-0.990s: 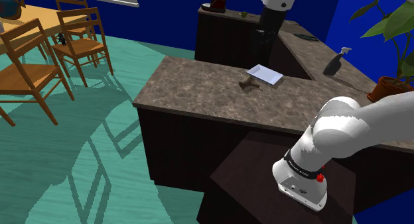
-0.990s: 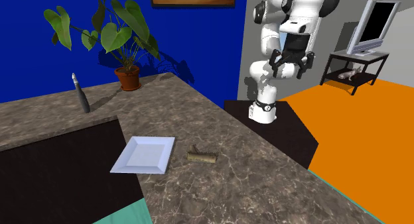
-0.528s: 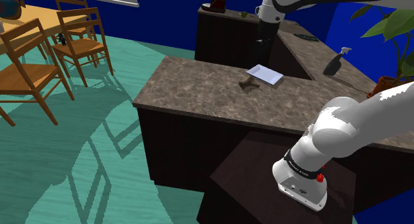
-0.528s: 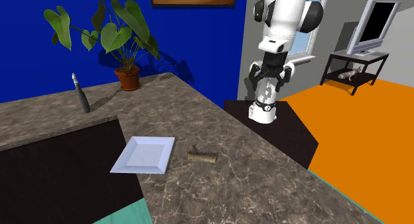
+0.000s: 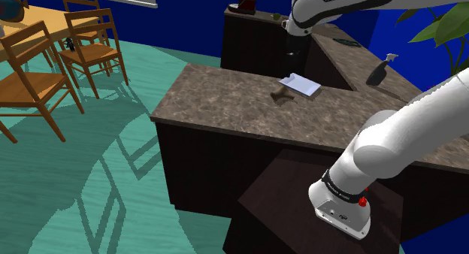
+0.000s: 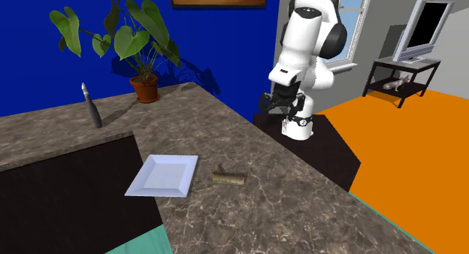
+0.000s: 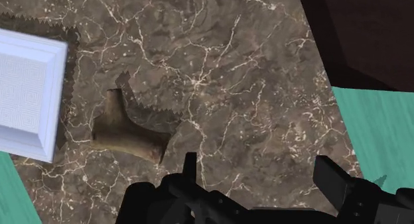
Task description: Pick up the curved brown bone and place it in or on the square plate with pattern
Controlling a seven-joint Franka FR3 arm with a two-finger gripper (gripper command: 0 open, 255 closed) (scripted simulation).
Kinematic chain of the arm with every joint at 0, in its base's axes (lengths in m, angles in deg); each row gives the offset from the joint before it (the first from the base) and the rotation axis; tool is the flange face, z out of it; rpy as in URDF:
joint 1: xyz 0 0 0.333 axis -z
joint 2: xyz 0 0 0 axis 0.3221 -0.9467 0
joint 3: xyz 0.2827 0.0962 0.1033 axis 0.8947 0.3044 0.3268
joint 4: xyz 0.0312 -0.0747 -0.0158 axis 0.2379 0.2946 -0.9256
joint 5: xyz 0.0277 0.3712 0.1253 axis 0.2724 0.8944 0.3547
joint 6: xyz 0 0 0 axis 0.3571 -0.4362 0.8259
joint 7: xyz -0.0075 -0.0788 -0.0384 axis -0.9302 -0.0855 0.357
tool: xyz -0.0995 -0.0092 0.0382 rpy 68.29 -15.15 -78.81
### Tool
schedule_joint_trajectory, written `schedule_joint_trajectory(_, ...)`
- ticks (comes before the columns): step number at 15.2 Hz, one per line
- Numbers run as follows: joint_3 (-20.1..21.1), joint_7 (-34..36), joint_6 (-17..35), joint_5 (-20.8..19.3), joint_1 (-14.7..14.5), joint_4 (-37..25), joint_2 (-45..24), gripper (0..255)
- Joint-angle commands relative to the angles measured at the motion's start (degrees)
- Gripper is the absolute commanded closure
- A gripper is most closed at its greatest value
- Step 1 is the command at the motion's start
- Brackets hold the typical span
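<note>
The curved brown bone point(image 5: 283, 95) point(image 6: 228, 176) lies on the dark marble counter point(image 5: 218, 102) point(image 6: 293, 192), close beside the square white plate point(image 5: 301, 83) point(image 6: 162, 174). The plate is white, with a faint pattern in its middle and a raised rim. My black gripper point(image 5: 295, 51) point(image 6: 276, 104) hangs in the air above the counter, well apart from both, with nothing in it. In the wrist view the bone point(image 7: 126, 132) sits ahead of the left finger point(image 7: 190, 167), the plate point(image 7: 26, 90) lies to the bone's left, and the gripper point(image 7: 261, 176) stands open over bare marble.
A dark spray bottle point(image 6: 92, 110) point(image 5: 379, 68) and a potted plant point(image 6: 143, 80) stand at the counter's far side. The counter's edge is beside the plate, with a dark cabinet front below it. Wooden chairs point(image 5: 45, 72) stand on the teal floor. A screen on a stand point(image 6: 421, 27) is far off.
The arm has swung down from high up toward the counter, bringing the gripper lower and toward the second exterior view's left. The fingers have stayed open. Bone and plate have not moved.
</note>
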Motion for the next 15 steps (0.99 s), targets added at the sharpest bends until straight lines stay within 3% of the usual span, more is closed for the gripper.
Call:
schedule_joint_trajectory(1,-1.82,-3.53,2.14,-0.53,0.23,-1.24,-3.7,0)
schedule_joint_trajectory(8,-6.5,-15.84,8.4,1.2,1.44,-9.41,-19.28,0)
schedule_joint_trajectory(15,-7.36,-27.69,12.29,5.55,5.31,-21.09,-36.06,0)
